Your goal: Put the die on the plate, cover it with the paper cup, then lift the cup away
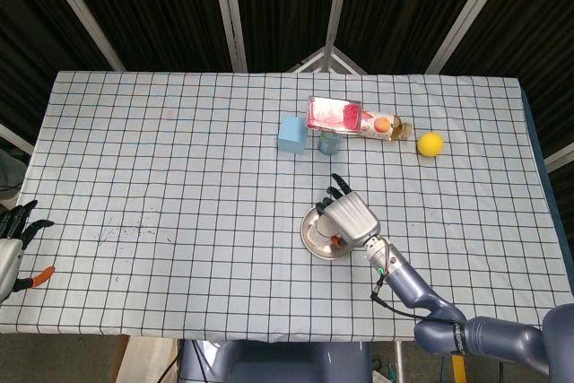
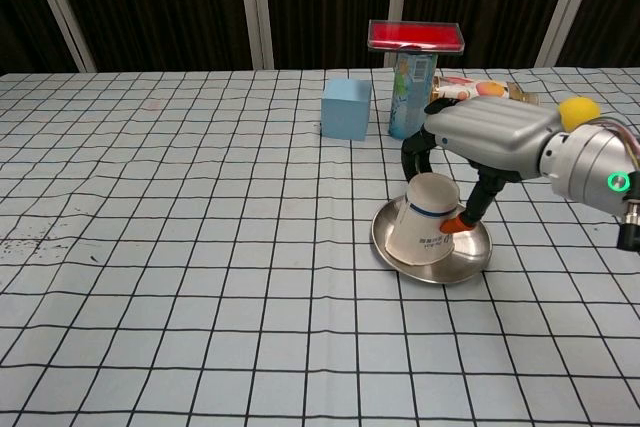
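At frame centre-right, the right hand (image 2: 490, 142) grasps the upturned, tilted cup (image 2: 425, 217) on the plate (image 2: 478, 247); the left hand (image 1: 13, 239) rests released.

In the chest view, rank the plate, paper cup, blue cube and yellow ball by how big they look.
1. Plate, widest.
2. Paper cup, tilted on the plate in the right hand.
3. Blue cube; it sits farther back, so its rank against the cup is unsure.
4. Yellow ball, smallest, partly hidden behind the hand.
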### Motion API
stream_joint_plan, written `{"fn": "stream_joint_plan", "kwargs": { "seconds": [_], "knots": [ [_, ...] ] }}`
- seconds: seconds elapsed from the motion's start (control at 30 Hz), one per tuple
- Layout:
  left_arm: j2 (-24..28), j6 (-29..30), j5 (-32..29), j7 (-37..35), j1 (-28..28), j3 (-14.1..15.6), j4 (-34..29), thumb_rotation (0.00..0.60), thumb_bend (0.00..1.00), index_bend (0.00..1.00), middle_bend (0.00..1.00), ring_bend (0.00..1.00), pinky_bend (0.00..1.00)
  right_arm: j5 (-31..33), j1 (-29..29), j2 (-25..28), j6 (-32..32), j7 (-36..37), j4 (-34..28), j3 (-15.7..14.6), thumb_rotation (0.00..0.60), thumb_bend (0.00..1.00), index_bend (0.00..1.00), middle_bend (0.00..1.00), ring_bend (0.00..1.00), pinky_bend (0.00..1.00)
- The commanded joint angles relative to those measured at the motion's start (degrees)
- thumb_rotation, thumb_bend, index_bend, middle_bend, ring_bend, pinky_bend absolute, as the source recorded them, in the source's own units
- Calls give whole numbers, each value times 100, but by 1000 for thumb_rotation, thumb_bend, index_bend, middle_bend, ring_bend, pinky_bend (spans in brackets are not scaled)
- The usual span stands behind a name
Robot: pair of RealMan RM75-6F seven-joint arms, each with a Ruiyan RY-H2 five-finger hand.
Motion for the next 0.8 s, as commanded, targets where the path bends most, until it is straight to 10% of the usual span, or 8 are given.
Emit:
{"fn": "stream_joint_plan", "kwargs": {
  "seconds": [0.03, 0.8],
  "knots": [
    [-3, 3, -7, 7, 1, -3, 0, 600, 296, 246, 0, 0, 24, 8, -18, -99, 47, 22, 297, 29, 600, 343, 592, 488, 240, 0],
    [53, 40, -7, -94, 43, 10, -71, 600, 296, 250, 0, 0, 24, -297, -130, 190, -24, 58, -349, -153, 600, 364, 607, 501, 251, 0]
  ]
}}
